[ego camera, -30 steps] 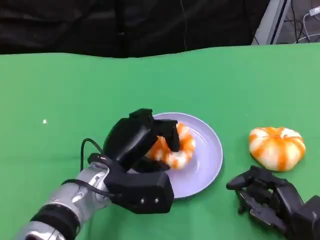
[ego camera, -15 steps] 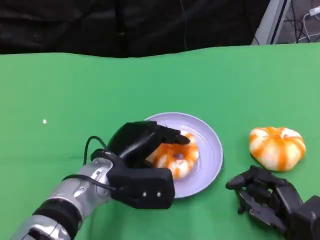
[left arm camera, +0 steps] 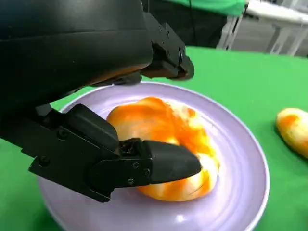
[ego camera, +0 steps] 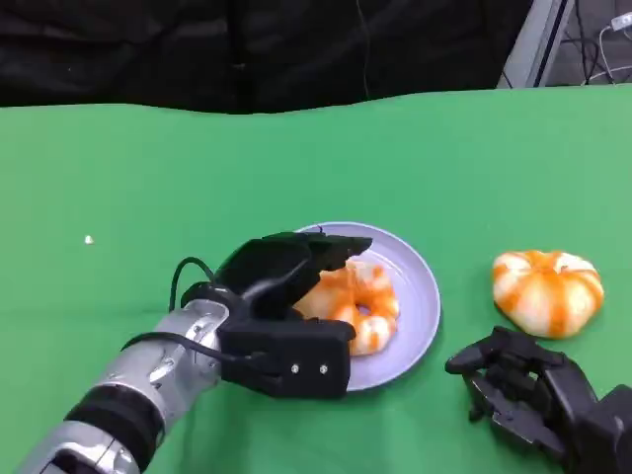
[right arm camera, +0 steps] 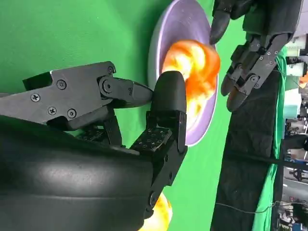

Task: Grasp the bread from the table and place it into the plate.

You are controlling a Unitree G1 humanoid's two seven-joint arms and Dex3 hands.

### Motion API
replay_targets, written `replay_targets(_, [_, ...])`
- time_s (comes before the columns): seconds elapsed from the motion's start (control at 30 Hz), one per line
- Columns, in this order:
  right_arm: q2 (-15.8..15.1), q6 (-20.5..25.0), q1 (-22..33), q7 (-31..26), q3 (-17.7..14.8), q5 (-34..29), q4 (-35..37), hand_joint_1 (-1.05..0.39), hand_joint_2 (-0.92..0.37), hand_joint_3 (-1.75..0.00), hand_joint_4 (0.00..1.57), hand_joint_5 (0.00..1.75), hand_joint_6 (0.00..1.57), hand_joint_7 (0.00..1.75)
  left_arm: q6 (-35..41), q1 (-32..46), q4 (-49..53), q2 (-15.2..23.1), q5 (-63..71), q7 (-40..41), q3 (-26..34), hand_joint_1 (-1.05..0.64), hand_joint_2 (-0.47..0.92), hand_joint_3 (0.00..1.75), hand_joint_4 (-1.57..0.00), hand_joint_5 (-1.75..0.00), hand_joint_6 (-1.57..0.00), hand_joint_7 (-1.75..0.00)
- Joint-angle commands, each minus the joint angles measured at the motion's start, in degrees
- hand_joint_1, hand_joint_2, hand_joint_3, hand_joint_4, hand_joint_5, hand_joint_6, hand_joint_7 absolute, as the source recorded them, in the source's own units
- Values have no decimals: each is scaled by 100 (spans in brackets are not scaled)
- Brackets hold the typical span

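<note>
— Lying in the plate, is the bread still gripped?

— It is gripped no longer. The bread, orange and white, is seen resting on the lilac plate, near its middle. The left hand is held over the bread's left side, its fingers stretched out above it. In the left wrist view the thumb is seen low against the near side of the bread, while the other fingers are kept apart from it, above the far rim of the plate. The hand is spread, then, rather than clamped.

— And the right hand?

— The right hand is found at the near right of the green table, palm down, with nothing held. Its fingers are loosely curled, not pressed together. In the right wrist view its fingers are seen parted, with the plate and bread beyond them.

— What else is on the table?

— A second bun, also orange and white, is placed right of the plate, apart from it and just beyond the right hand. A black backdrop is hung behind the far edge.
</note>
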Motion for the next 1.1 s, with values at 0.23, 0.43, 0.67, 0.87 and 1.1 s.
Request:
replay_targets(0.23, [-43, 85, 95, 39, 14, -1, 61, -25, -92, -50, 65, 175, 77, 97, 90, 135, -274, 182, -357, -545, 103, -103, 92, 89, -8, -1, -15, 0])
replay_targets(0.43, [-59, 65, 58, 37, 5, -11, 116, -27, -92, -48, 66, 175, 77, 98, 29, 176, -284, 199, -508, -564, 177, -101, 92, 89, -10, -1, -16, -1])
replay_targets(0.67, [-59, 57, 54, 38, 4, -11, 126, -27, -92, -48, 66, 175, 77, 99, 28, 179, -288, 200, -513, -570, 180, -101, 92, 88, -10, -1, -16, -1])
replay_targets(0.87, [-57, 61, 66, 44, 4, -7, 130, -27, -92, -47, 67, 175, 77, 99, -692, 695, -612, 300, -1230, -305, 799, -99, 92, 83, -18, -3, -22, -2])
replay_targets(1.1, [-71, 27, 70, 43, -3, -15, 124, -27, -92, -45, 67, 175, 78, 99, -1698, 1151, -657, 282, -1809, 63, 1462, -85, 92, 62, -52, -6, -44, -4])
